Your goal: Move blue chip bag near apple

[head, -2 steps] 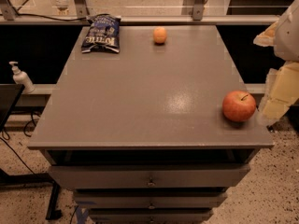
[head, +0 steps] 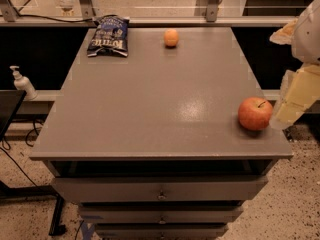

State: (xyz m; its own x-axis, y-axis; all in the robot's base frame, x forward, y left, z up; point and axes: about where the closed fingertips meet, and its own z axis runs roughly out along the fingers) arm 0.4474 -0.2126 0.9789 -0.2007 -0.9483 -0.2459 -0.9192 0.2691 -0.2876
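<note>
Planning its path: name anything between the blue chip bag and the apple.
Nothing visible: bare tabletop from blue chip bag to apple. The small orange fruit sits off that line; the gripper hangs beside the apple.

Grey counter (head: 150, 109) above a stack of drawers (head: 160, 190). Near its far edge, a small pale orange fruit (head: 171, 37). Off to the left, a white pump bottle (head: 21, 82) on a ledge, cables (head: 12, 154) below. Speckled floor (head: 285, 209). Tool (head: 286, 113) just past the counter's right edge.
</note>
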